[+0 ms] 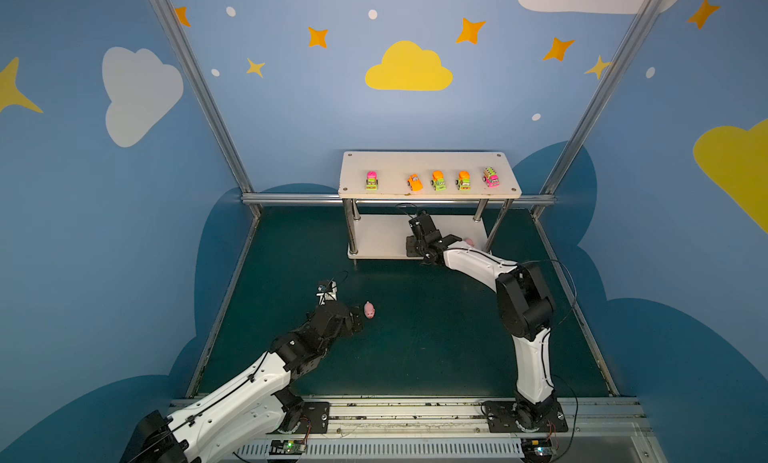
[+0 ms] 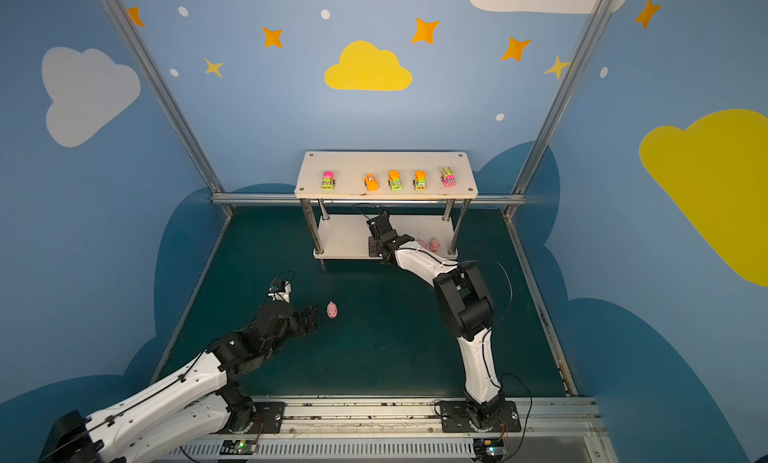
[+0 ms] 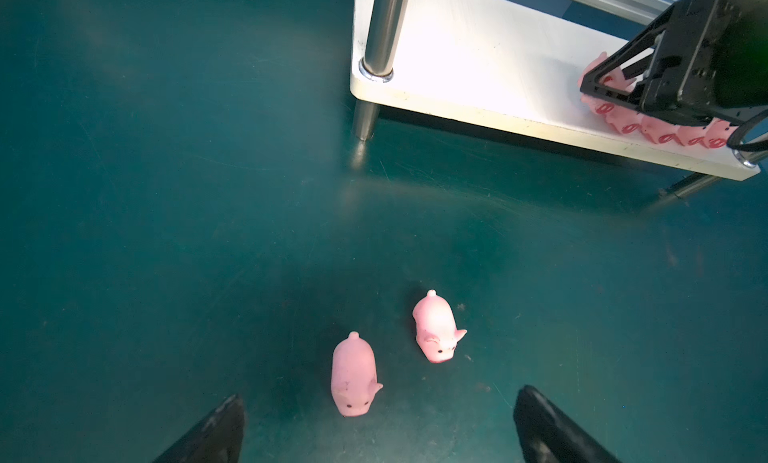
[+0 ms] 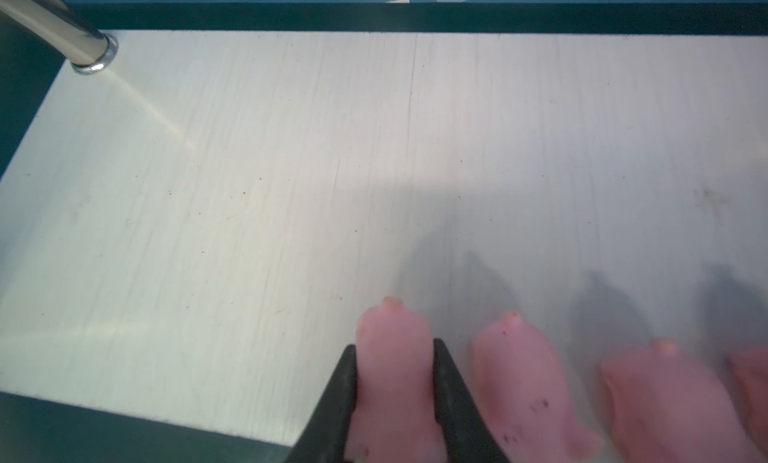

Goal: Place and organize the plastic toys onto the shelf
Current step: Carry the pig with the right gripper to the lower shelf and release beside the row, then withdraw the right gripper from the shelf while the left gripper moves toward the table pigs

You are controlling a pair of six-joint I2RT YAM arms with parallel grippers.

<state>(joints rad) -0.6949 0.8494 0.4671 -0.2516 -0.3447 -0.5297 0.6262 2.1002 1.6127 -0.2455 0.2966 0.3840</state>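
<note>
Five bright toy vehicles (image 1: 438, 180) stand in a row on the top board of the white shelf (image 1: 428, 162). On its lower board (image 4: 291, 170) a row of pink pigs (image 4: 523, 382) lines the front edge. At the row's end, my right gripper (image 4: 395, 351) is shut on one pig (image 4: 392, 328), which rests on the board. Two more pigs (image 3: 354, 375) (image 3: 436, 328) lie on the green mat. My left gripper (image 3: 380, 415) is open just behind the nearer one and touches neither. In both top views only one floor pig (image 1: 369, 309) shows beside the left gripper (image 1: 358, 317).
Chrome legs (image 3: 382, 29) stand at the shelf corners, and the top board hangs over the right wrist (image 1: 428, 238). Aluminium frame rails (image 1: 291, 199) run behind the shelf and along the mat's sides. The lower board's left half (image 1: 374, 236) is bare.
</note>
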